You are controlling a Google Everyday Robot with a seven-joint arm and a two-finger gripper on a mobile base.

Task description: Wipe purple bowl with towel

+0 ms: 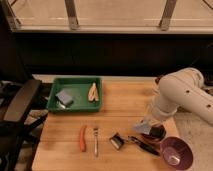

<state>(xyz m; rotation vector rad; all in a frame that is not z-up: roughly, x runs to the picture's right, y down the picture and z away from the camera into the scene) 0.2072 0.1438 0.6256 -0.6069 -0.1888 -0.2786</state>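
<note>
Near wooden table's [125, 107] right edge: gripper [150, 129] clamped on grey towel [141, 128], high beside dark bowl [158, 134]; purple bowl [186, 146] near, apart from towel.

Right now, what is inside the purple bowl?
The purple bowl holds one small pale thing; I cannot tell what it is. Nothing covers the inside. The gripper, with the grey towel at it, is beside the bowl, over a dark bowl.
</note>
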